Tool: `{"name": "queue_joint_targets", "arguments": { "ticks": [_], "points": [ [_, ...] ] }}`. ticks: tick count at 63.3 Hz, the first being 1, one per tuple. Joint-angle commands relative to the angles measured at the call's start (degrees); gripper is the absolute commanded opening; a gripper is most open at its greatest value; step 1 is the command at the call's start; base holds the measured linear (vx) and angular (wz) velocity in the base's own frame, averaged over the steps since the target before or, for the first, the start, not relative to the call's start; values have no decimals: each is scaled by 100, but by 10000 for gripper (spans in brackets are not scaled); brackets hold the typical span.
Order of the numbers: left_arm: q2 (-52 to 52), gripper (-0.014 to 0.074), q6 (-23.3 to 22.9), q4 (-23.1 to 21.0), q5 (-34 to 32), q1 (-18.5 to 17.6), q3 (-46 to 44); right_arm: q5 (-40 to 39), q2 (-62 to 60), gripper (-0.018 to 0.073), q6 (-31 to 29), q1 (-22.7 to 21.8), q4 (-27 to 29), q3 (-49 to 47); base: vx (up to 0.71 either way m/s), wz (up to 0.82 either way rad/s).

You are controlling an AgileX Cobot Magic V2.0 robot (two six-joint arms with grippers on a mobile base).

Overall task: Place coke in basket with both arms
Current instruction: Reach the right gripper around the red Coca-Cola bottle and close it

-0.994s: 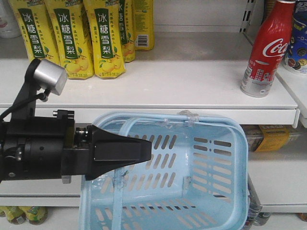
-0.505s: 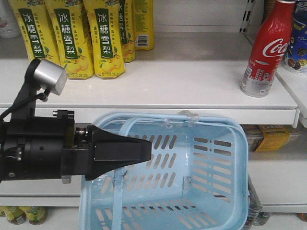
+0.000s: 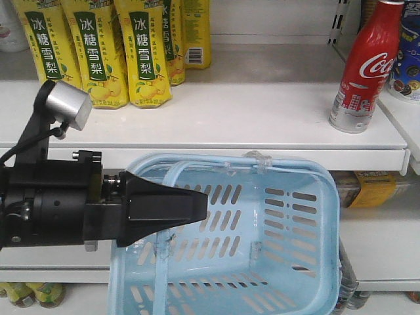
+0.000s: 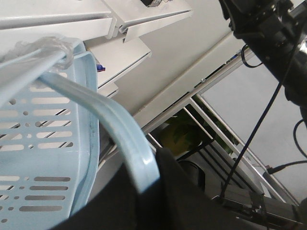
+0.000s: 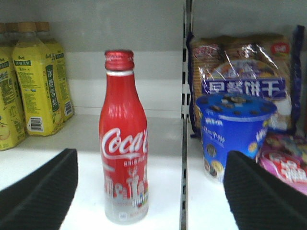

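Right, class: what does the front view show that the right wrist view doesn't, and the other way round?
Front view only: the basket, tilted below the shelf edge, the left claw at its handle, and a silver box on a stalk. Right wrist only: the right claw, open either side of the frame, a blue cup and biscuit packs. Both: the coke upright on the white shelf, with yellow bottles to its left.

Front cam faces shelf (image 3: 249, 111); L wrist cam close on basket (image 4: 122, 134), R on coke (image 5: 123, 139).
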Motion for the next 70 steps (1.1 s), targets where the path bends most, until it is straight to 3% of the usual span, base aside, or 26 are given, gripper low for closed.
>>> {"name": "queue_joint_targets", "arguments": {
  "ticks": [1,24,37,59,63,70],
  "points": [
    [-137,-6,61,-500,20,-18,-145,-281,339,572,-727,-16,515,-561,0,0],
    [-137,-6,61,-500,20,-18,-145,90,1546,572,-3518,-16,3380,-1506,0,0],
    [-137,-6,61,-500,20,-18,-145,-206,2047,572,-4404,-16,4440,-1882,0,0],
    [-137,-6,61,-500,20,-18,-145,52,2730,541,-4550,-16,4575,-2147,0,0],
    [-137,-6,61,-500,20,-18,-145,189,2737,491,-4577,-16,4542,-2147,0,0],
    [-137,-6,61,-500,20,-18,-145,294,2719,315,-4604,-16,4547,-2147,0,0]
  ]
}}
